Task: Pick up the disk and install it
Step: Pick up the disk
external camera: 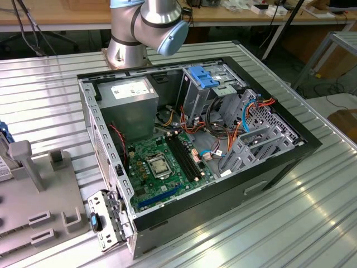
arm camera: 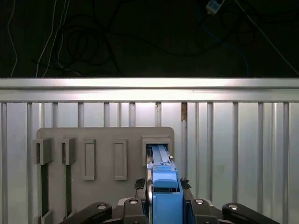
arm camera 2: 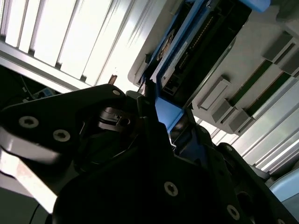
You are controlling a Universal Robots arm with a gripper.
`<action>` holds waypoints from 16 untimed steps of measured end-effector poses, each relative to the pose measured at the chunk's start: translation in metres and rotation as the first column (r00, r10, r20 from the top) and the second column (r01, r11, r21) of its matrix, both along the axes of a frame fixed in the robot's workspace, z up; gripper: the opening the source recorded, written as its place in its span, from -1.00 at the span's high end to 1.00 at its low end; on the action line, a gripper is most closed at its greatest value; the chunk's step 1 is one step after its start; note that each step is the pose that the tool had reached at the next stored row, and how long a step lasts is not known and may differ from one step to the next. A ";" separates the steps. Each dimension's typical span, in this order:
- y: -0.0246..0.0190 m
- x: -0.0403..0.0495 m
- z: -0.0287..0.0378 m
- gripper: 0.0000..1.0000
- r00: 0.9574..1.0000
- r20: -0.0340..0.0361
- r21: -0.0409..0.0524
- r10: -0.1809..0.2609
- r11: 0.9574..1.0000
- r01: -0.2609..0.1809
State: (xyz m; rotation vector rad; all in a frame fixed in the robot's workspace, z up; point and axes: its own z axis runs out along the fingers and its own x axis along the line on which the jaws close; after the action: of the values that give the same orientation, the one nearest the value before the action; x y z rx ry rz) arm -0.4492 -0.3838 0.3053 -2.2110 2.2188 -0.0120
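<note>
The disk [arm camera: 161, 163] stands on edge in the end slot of a grey slotted holder [arm camera: 103, 140]. In the first wrist view its bright blue carrier frame faces the camera. My gripper [arm camera: 163, 184] is shut on the disk, with a black finger [arm camera: 139, 183] pressed against each side of the blue frame. The second wrist view shows the disk's dark body [arm camera 2: 201, 42] rising out of the holder [arm camera 2: 219, 93], with the blue frame running down between my gripper [arm camera 2: 163, 116] fingers. In the exterior view, a sliver of the blue frame [external camera: 3, 134] shows at the left edge, above the holder [external camera: 44, 190].
An open computer case [external camera: 279, 167] lies on the ribbed metal table [external camera: 312, 223] at the exterior view's right. Inside it are a green motherboard [external camera: 162, 162], a grey drive cage with a blue latch [external camera: 203, 78] and loose cables. The arm's base [external camera: 128, 50] stands behind the case.
</note>
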 end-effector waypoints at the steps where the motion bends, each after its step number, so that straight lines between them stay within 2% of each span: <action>1: 0.0000 0.0000 0.0000 0.25 1.000 0.000 0.000 0.000 1.000 0.000; 7: 0.0000 0.0000 0.0039 0.25 1.000 0.000 0.000 0.000 1.000 0.000; 12: 0.0000 0.0000 0.0175 0.25 1.000 0.000 0.000 0.000 1.000 0.000; 16: 0.0000 0.0000 0.0239 0.25 1.000 0.000 0.000 0.000 1.000 0.000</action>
State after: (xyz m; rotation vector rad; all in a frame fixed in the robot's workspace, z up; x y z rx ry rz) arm -0.4492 -0.3838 0.3292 -2.2109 2.2188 -0.0121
